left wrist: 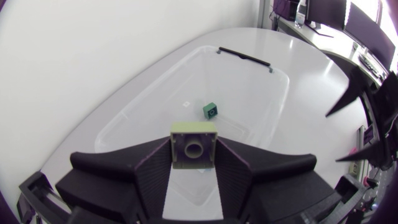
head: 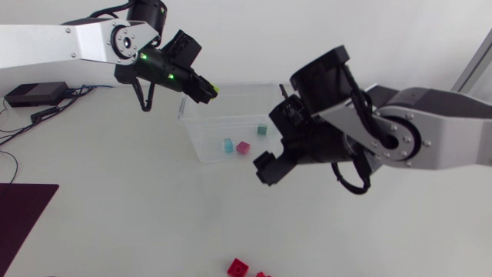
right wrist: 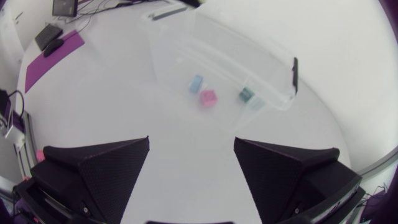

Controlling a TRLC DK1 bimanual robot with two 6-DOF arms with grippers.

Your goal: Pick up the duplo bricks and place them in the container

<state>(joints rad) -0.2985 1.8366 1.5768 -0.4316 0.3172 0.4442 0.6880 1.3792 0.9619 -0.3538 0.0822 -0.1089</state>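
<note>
Held brick: a pale green square duplo brick [left wrist: 194, 145] sits between the fingers of the left gripper [left wrist: 194, 148], stud hollow facing the camera; both fingers press its sides, so the grip is clenched on it
Its place: upper middle of the head view, over the left rim of the clear plastic rectangular container [head: 201, 146]
Container contents: a dark green brick [head: 262, 130], a light blue brick [head: 227, 145] and a pink brick [head: 243, 148] lie apart on its floor; the dark green one lies ahead of the held brick
Loose bricks: two red bricks [head: 237, 267] at the head view's lower edge, well apart from the container
Right gripper [right wrist: 191, 142]: fingers spread wide and released, holding nothing; near the container's right end
Surface: white table [head: 115, 192]; a dark purple mat [head: 23, 211] at lower left; a black box [head: 34, 94] with cables at upper left
</note>
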